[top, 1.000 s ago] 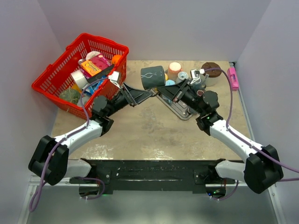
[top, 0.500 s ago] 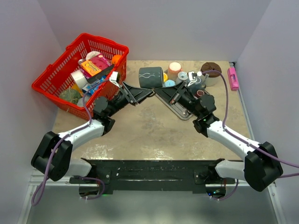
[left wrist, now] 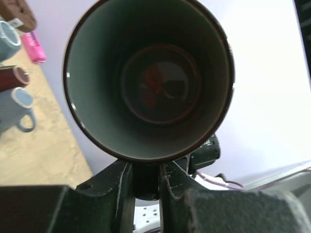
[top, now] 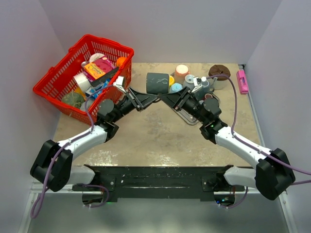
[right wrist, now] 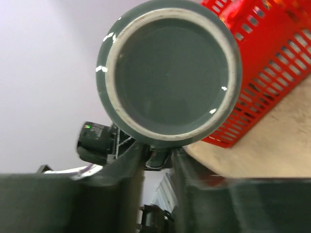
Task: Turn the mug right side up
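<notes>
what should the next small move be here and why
Probably open the right gripper and back it off. The mug hangs on its side in the air with both grippers clamped on it. The left gripper, looking into the open mouth, seems to have it, so it could then roll the mug upright alone.

- The front middle of the table [top: 155, 141] lies open.
- The basket [top: 53, 80] fills the left rear corner, just beside the left arm [top: 92, 136].
- Cups [top: 182, 73] crowd the right rear.
- The left arm and right arm [top: 238, 141] meet at the raised mug [top: 157, 82], barring the middle rear.
</notes>
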